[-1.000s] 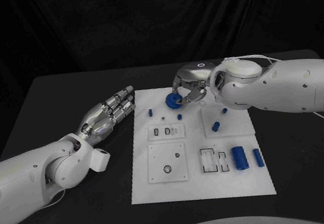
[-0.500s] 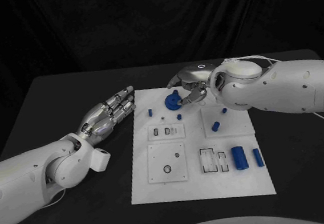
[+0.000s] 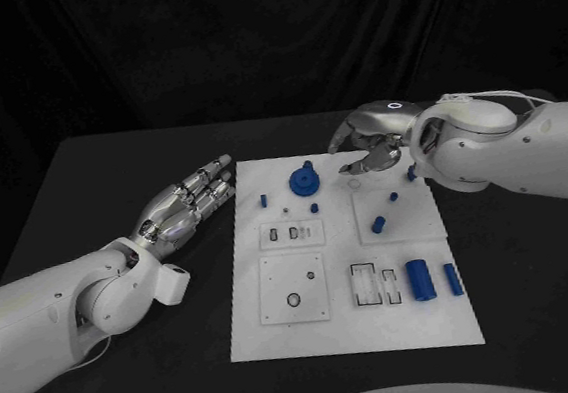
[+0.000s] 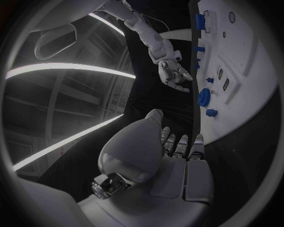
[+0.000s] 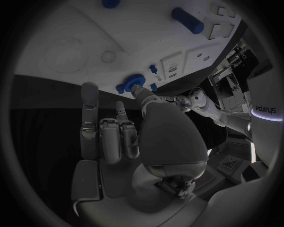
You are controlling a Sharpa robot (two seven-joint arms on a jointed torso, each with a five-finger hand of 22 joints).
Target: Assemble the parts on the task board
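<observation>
The white task board [image 3: 349, 277] lies in the middle of the table. A blue round part [image 3: 305, 181] stands on its far end, free of both hands; the right wrist view has it [image 5: 131, 84] just past the fingertips, and the left wrist view shows it too [image 4: 204, 97]. My right hand [image 3: 371, 142] hovers to the right of that part, over the board's far edge, holding nothing, its fingers [image 5: 89, 113] apart. My left hand [image 3: 190, 199] hovers open beside the board's left edge, palm [image 4: 165, 156] empty.
Small blue pegs [image 3: 264, 199] [image 3: 315, 207] [image 3: 392, 196] [image 3: 378, 225] stand on the board's far half. A thick blue cylinder [image 3: 419, 277] and a slimmer one [image 3: 452, 277] lie at its near right. Recessed slots [image 3: 294, 284] mark the near middle. Black table surrounds the board.
My right hand has let go of the blue round part and drawn away to the right. The part stays on the board's far end. The left hand has not moved.
</observation>
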